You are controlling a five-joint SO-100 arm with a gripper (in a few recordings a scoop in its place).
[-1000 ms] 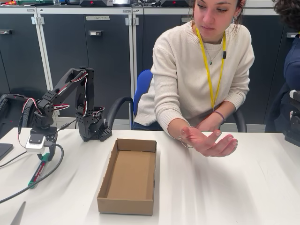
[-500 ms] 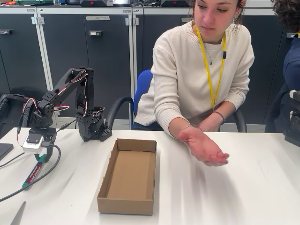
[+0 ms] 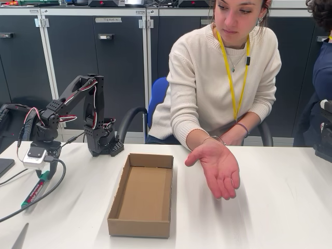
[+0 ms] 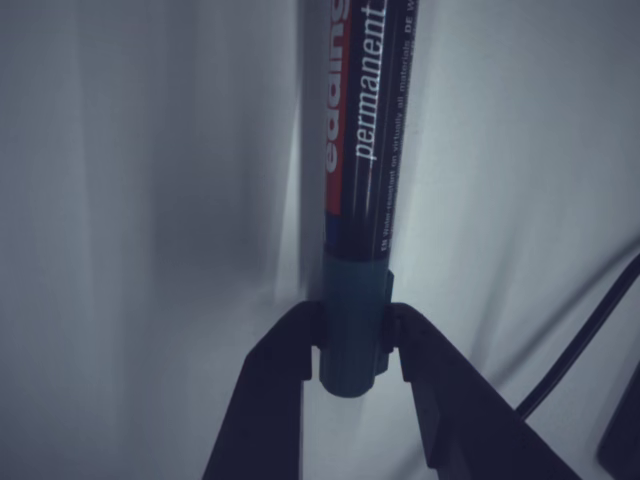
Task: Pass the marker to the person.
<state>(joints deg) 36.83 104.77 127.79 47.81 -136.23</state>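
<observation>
tool: sits at the left edge of the fixed view (image 3: 45, 174), pinching the marker by its green end. The wrist view (image 4: 350, 350) shows both black fingers pressed against that end, one on each side.
marker: hangs from the tool at lower left of the fixed view (image 3: 33, 193), slanting down toward the surface; can't tell if its low tip touches. In the wrist view (image 4: 362, 170) the dark body with red-and-white print runs up the middle of the frame.
handling: looks light and stiff, smooth plastic, so probably a bit slippery. The hold is right at one end, so I'd guess it could swing or twist on the way over; closer to the middle would be steadier.
cable: black, loops along the surface just beside the marker (image 3: 52, 188), might snag.
box: open cardboard tray, centre of the fixed view (image 3: 116, 220), between the tool and the hand.
person: upper right, cream sweater (image 3: 207, 88), hand (image 3: 219, 168) open palm-up over the surface, well apart from the marker.
surface: white, smooth, mostly bare (image 3: 280, 218).
room: dark cabinets behind (image 3: 119, 78), blue chair (image 3: 157, 93).
</observation>
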